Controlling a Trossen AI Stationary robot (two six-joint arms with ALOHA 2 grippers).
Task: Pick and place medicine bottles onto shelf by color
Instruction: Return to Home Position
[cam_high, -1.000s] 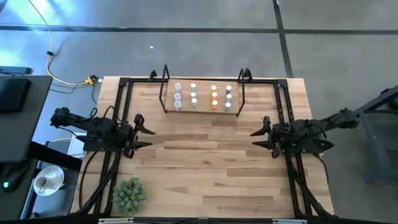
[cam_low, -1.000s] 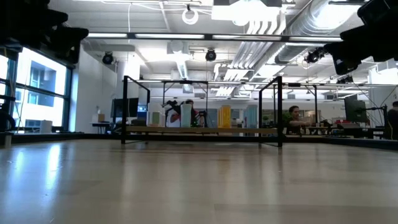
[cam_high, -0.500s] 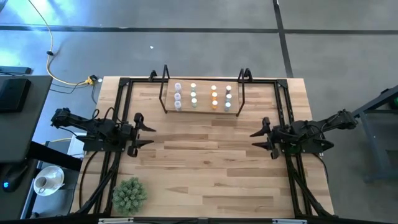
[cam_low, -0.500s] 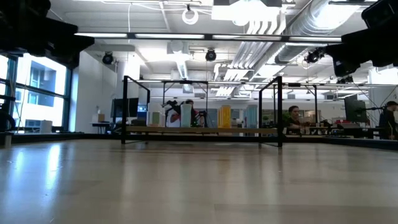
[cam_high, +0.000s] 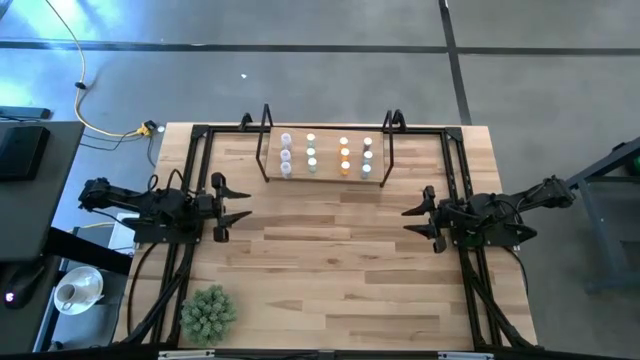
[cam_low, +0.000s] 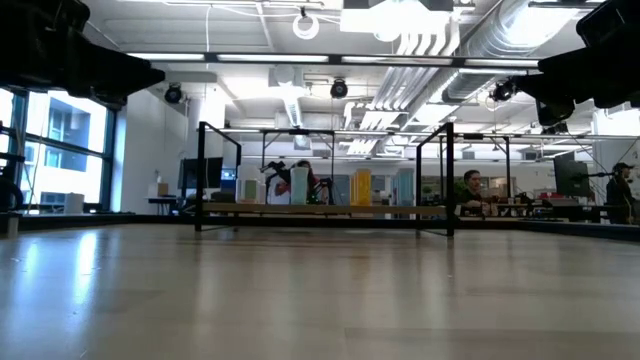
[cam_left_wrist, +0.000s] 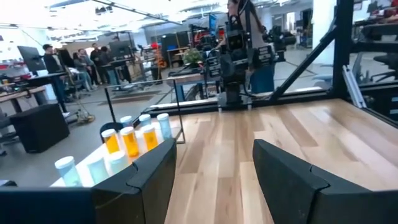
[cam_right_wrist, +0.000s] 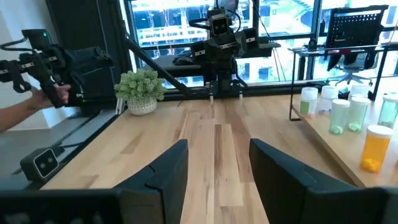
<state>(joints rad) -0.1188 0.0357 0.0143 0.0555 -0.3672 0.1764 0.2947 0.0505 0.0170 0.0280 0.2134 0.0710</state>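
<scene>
Over the tabletop (cam_high: 330, 270), found left gripper (cam_high: 235, 207) and right gripper (cam_high: 415, 218) parked apart, fingers spread, empty. Judged bottles (cam_high: 311, 153) on far shelf (cam_high: 327, 178) light, slick, tippy; best pinched mid-body.

The left gripper (cam_high: 240, 205) has swung from a slight slant toward the near side to point straight right across the table (cam_high: 330, 270). In the low view, the left arm (cam_low: 80, 60) now stretches farther right out of the upper left corner. The right gripper (cam_high: 408, 220) has edged slightly toward the far side, while the right arm (cam_low: 600, 70) sits slightly lower and farther left in the low view. In the room beyond, the person (cam_low: 621, 190) at the far right has shifted a little to the left.
</scene>
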